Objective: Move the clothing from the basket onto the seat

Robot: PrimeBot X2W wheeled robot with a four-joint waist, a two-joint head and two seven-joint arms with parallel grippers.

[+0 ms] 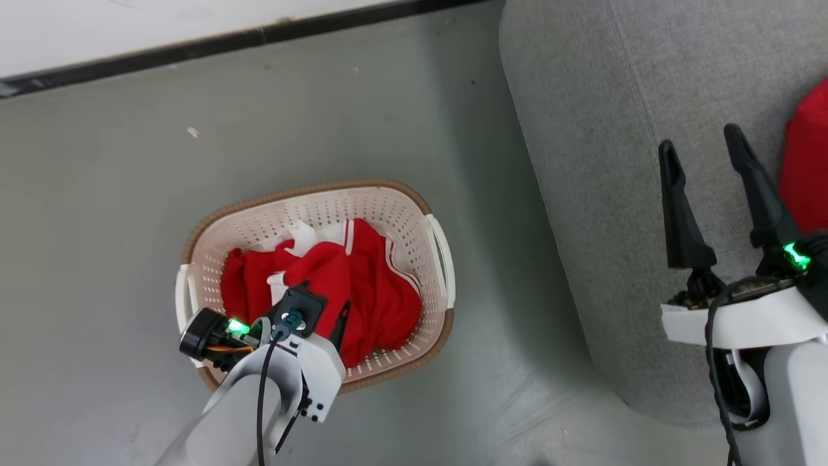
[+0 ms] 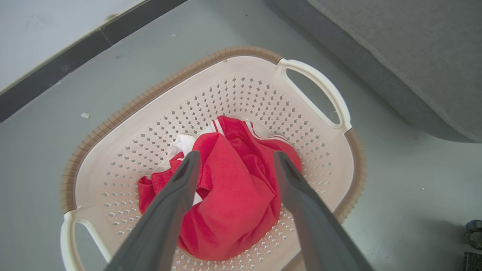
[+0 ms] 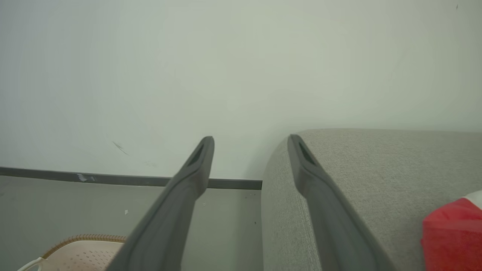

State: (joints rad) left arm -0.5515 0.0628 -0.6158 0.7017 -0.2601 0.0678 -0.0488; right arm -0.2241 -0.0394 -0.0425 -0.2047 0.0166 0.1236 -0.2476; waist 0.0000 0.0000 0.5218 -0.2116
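Head view, stock as I read it from the remote station.

Item 1: basket (image 1: 394, 210), cream perforated plastic, brown woven-look rim, 2 side handles. It stands on the grey floor (image 1: 129, 226), near the seat's rounded corner, with a strip of floor between them.

Item 2: clothing (image 1: 378, 294), bright red with white stripes and white trim. It lies crumpled in 1 heap on the basket's bottom, wholly inside the rim.

Item 3: seat (image 1: 608, 194), large grey upholstered cushion with a stitched seam, on the robot's right.

Item 4: red piece (image 1: 805, 168), lying on the seat at the frame's right edge. In the right wrist view a white band shows along its top.

Item 5: left end effector (image 2: 236, 156), held above the basket. In the left wrist view its 2 dark fingers are spread wide and flank the red heap, with nothing pinched between them. The tips do not touch the cloth.

Item 6: right end effector (image 1: 700, 139), above the seat near its edge. Its fingers are spread wide and it carries nothing. The red piece lies just beside it, apart from the fingers.

Item 7: pale wall with dark baseboard (image 1: 194, 48), running behind the basket and the seat.
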